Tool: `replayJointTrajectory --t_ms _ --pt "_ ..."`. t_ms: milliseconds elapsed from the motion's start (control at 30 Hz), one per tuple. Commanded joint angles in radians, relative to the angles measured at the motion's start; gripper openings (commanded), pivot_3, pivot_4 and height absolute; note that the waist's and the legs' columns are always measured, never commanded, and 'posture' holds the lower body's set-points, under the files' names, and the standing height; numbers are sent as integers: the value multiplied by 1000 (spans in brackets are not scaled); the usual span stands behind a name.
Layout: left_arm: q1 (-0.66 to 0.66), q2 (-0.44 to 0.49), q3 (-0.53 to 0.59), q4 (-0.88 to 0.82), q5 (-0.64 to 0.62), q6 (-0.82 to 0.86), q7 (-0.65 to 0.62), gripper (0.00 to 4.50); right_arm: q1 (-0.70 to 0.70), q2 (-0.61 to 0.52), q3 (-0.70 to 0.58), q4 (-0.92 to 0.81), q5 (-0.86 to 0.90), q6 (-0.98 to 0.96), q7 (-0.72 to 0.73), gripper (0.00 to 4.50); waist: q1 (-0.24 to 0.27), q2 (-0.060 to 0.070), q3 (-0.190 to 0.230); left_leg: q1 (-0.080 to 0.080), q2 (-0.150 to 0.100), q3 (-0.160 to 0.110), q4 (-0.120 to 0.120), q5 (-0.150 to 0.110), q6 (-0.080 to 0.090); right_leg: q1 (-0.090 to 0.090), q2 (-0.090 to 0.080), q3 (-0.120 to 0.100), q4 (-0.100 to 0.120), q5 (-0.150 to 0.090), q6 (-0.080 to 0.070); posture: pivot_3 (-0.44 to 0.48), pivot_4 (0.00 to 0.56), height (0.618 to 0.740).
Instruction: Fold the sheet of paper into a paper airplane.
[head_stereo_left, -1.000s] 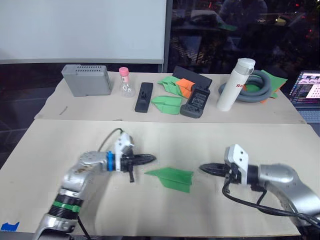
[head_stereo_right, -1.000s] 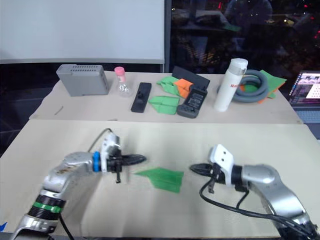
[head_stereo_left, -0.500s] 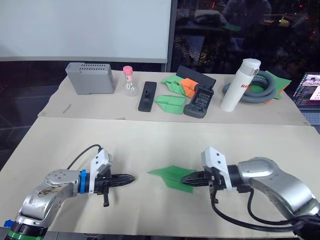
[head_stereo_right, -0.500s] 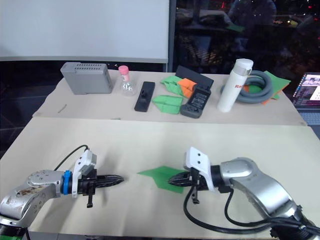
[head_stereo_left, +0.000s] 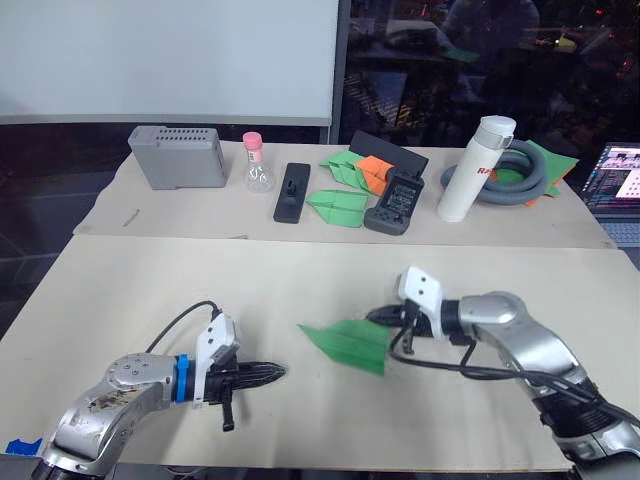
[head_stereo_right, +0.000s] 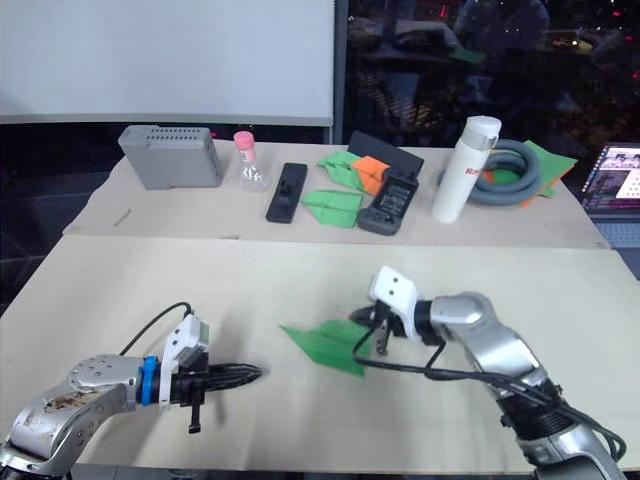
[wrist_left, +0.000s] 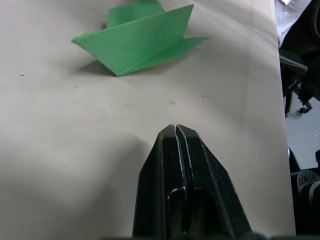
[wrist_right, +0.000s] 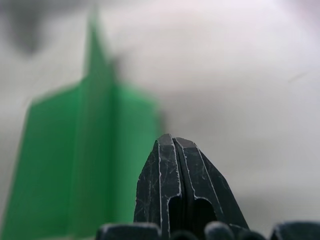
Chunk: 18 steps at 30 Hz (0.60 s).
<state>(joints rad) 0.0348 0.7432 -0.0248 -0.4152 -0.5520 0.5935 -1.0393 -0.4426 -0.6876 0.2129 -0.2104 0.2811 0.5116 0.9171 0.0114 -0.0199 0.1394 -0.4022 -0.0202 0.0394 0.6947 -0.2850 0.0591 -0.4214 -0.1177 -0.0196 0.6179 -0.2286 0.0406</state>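
1. Two grippers work over the near table (head_stereo_left: 120, 290), a surface covered in plain beige.
2. Nearest is the left gripper (head_stereo_left: 272, 373), low over the table with its two black fingers pressed together and nothing between them; it points toward the paper airplane and sits well apart from it.
3. Just beyond lies the paper airplane (head_stereo_left: 348, 342), a bright green dart-shaped wedge on the near table between the two grippers, its pointed nose toward the robot's left and its wide tail toward the right; the left wrist view shows its centre fold standing up above the flat wings.
4. At the tail end is the right gripper (head_stereo_left: 378, 317), its fingers closed together; its tip is at the rear edge of the airplane, but whether it touches the paper cannot be told.
5. Farther back, a second table holds a row of things: a grey box (head_stereo_left: 176, 157) at the robot's left, then a small flask with a pink cap (head_stereo_left: 255, 164), a black stand (head_stereo_left: 291, 191), and a green paper dart (head_stereo_left: 335, 207).
6. Behind that dart lies an orange paper dart (head_stereo_left: 374, 170), and to its right a black handheld device (head_stereo_left: 397, 201).
7. Farther right stand a white bottle (head_stereo_left: 472, 168) and a coiled grey hose (head_stereo_left: 516, 174), with a laptop (head_stereo_left: 614, 180) at the far right edge.
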Motion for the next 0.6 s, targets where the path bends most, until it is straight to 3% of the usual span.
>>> replayJointTrajectory --t_ms 33,100,133,333,467,600 --pt "-34 -7 -10 -5 -4 -8 0 0 -54 22 -98 -78 109 93 -9 18 0 0 0 0 0 0 0 0 0 0 0 0 0 0 0 0 150 740" --pt "-56 -11 -23 14 13 -20 4 0 -67 -2 -96 -101 118 126 13 18 1 0 0 0 1 0 0 0 0 0 1 0 1 0 0 0 150 740" --pt "-64 -13 -28 22 21 -28 6 0 -70 -21 -82 -111 108 132 26 625 1 0 0 0 1 0 0 0 0 0 1 0 2 0 0 0 150 740" --pt "-86 -27 -40 42 38 -45 14 0 -90 -124 31 -290 148 333 90 2649 -2 0 0 0 0 0 0 -5 8 -1 0 1 3 0 0 0 150 740" --pt "-78 -30 -48 46 60 -58 20 0 -139 -158 173 -349 39 350 69 4006 -6 1 1 1 0 0 0 -4 8 -2 0 2 5 0 0 0 150 740" --pt "-70 -31 -47 44 61 -61 23 0 -179 -116 224 -373 33 423 32 4006 -6 1 1 1 0 0 1 -4 7 -2 1 2 6 0 0 0 150 740"
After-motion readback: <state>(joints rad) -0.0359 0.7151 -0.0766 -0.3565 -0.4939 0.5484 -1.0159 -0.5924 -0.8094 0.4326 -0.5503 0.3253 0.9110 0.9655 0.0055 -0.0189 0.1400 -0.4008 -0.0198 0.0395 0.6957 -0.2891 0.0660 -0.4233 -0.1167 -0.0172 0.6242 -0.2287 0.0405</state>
